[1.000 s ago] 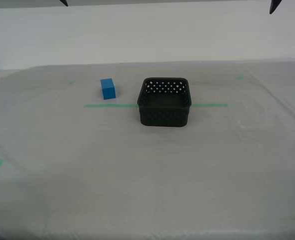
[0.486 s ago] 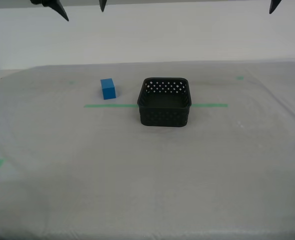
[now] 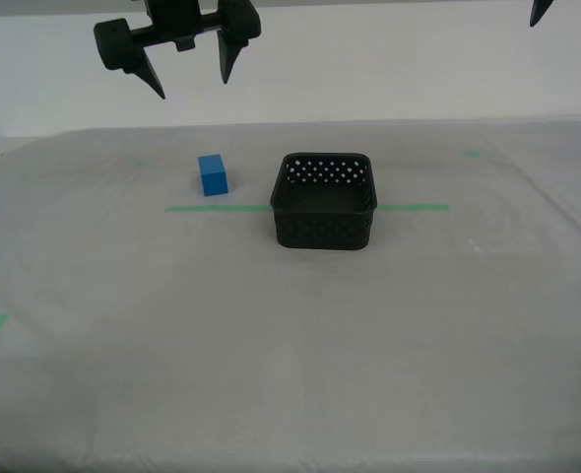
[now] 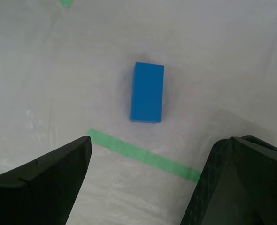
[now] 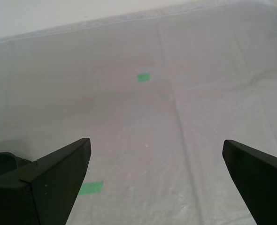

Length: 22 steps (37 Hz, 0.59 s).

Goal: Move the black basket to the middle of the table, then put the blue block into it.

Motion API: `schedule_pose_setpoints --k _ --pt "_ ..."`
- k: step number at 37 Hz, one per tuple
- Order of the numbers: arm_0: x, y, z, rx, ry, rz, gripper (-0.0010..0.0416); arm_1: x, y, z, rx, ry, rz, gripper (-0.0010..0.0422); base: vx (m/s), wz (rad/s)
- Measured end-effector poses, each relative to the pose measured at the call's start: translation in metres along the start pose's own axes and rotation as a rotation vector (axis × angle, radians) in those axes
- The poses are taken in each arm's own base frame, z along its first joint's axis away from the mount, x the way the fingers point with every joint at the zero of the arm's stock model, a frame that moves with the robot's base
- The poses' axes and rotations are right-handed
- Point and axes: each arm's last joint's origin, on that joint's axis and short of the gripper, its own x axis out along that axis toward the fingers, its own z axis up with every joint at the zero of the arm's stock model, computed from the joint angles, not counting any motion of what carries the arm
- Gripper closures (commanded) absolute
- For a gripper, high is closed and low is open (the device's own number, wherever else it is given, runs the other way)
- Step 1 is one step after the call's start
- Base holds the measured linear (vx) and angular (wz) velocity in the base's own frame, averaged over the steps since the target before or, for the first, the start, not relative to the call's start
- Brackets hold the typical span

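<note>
Blue block (image 3: 212, 174) sits beside the black basket (image 3: 325, 201); my second pincer (image 3: 189, 65) hangs above, jaws apart.

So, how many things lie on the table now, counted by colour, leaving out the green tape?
Black: 1, the black basket.
Blue: 1, the blue block.
Total: 2 on the table.

My second gripper (image 3: 190, 72) — matte black, tapered wedge fingers (image 3: 149, 73) — plain, unmarked.
</note>
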Motion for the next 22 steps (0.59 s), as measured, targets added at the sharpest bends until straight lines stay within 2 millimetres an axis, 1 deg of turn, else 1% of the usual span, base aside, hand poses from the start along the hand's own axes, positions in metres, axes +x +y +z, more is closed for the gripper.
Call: schedule_pose_setpoints --k 7,17,22 --pt "0.0 0.0 0.0 0.0 0.0 0.0 0.0012 0.022 -0.008 0.01 0.007 0.036 0.011 0.0011 0.0 0.0" --pt "0.0 0.0 0.0 0.0 0.0 0.0 0.0012 0.051 -0.007 0.024 0.023 0.114 0.057 0.0012 0.0 0.0" --pt "0.0 0.0 0.0 0.0 0.0 0.0 0.0012 0.065 -0.006 0.026 0.021 0.139 0.064 0.0012 0.0 0.0"
